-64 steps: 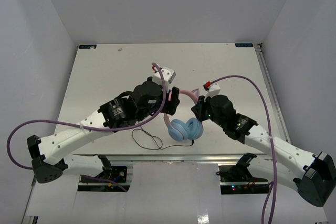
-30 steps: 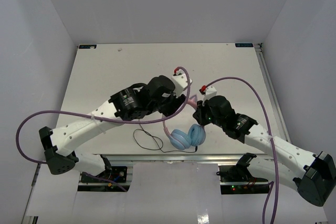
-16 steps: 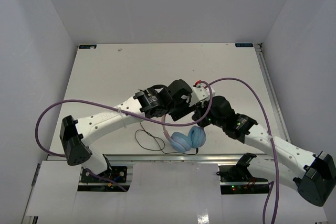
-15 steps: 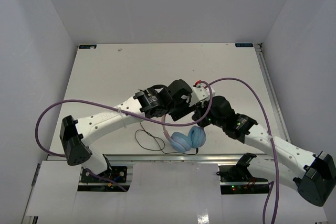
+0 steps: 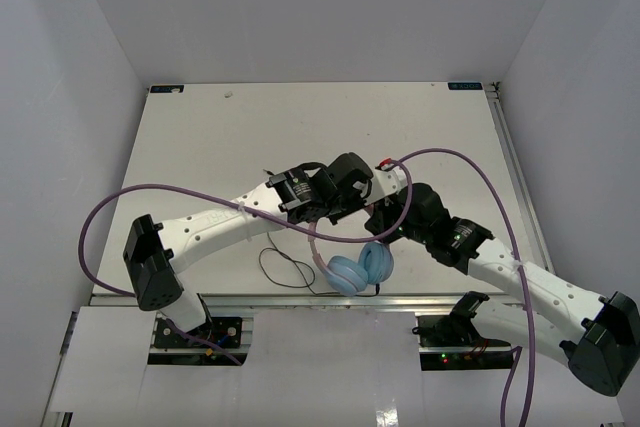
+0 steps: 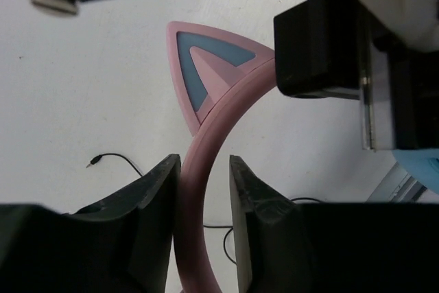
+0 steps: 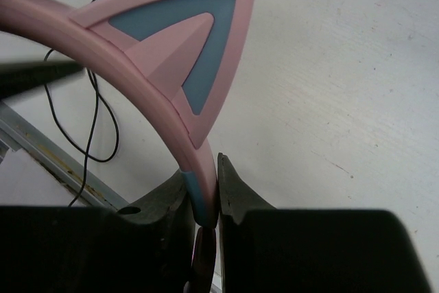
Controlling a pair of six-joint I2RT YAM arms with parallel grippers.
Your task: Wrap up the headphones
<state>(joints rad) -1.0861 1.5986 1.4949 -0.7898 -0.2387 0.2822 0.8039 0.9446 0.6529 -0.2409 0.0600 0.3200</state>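
While the right tool [image 7: 204, 186] pinches the pink headband [image 7: 82, 29] of the headphones [image 5: 358, 267], which show at lower centre of the top view near the surface's [image 5: 200, 137] bottom edge, the left tool [image 6: 204, 169] straddles that band below a cat ear [image 6: 206, 66] without gripping it.

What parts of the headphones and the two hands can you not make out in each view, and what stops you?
Top view: most of the headband, hidden under both wrists.
Left wrist view: whether the left hand presses the headband; a clear gap shows on one side only. Ear cups cut off by the right edge.
Right wrist view: the cord has its ends outside the frame; the right hand hides the band below it.
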